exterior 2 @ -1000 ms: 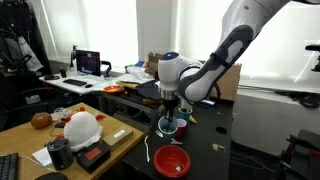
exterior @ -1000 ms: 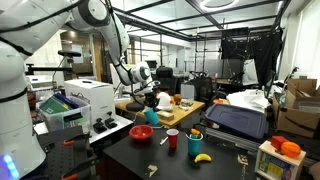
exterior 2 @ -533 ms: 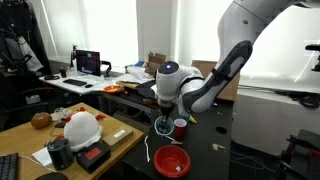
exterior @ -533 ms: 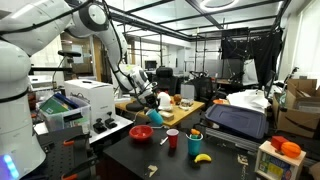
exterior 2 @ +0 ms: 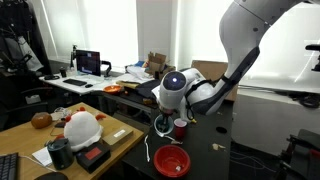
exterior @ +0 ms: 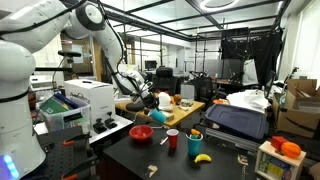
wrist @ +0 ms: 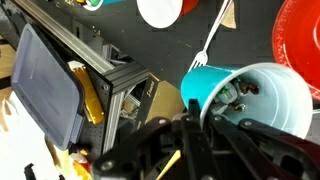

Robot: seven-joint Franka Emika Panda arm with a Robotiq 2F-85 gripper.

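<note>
My gripper (wrist: 200, 110) is shut on the rim of a teal cup (wrist: 255, 95), with one finger inside the wall and one outside. The cup holds some small dark bits and is tilted on its side toward the camera. In both exterior views the gripper (exterior: 152, 107) (exterior 2: 165, 117) holds the teal cup (exterior: 157, 117) (exterior 2: 166, 128) just over the dark table. A red bowl (wrist: 302, 40) (exterior 2: 172, 160) and a red cup (wrist: 160, 9) (exterior 2: 181, 126) stand close by. A white fork (wrist: 209, 40) lies between them.
A dark tray on a metal frame (wrist: 45, 85) stands beside the cup. The dark table (exterior: 130, 155) carries a blue cup (exterior: 195, 141) and a banana (exterior: 203, 157). A white printer (exterior: 88, 98) stands alongside. A wooden desk (exterior 2: 25, 150) holds a white stuffed chicken toy (exterior 2: 80, 127).
The arm's wrist has swung lower and sideways while the gripper keeps hold of the teal cup, which stays at nearly the same spot and tilts.
</note>
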